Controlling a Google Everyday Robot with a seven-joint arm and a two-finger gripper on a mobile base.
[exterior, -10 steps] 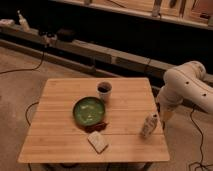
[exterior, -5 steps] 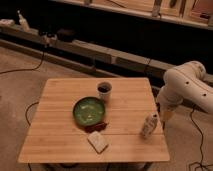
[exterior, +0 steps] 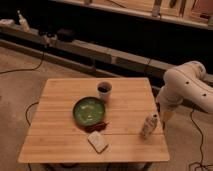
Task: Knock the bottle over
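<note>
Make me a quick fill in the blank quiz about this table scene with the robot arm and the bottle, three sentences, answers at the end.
1. The bowl on the table is coloured ____.
2. The gripper hangs beside the bottle, at the table's ____ edge as pictured.
3. The beige block lies nearer the camera than the bowl; the paper cup stands ____ the bowl.
Missing words: green; right; behind.
</note>
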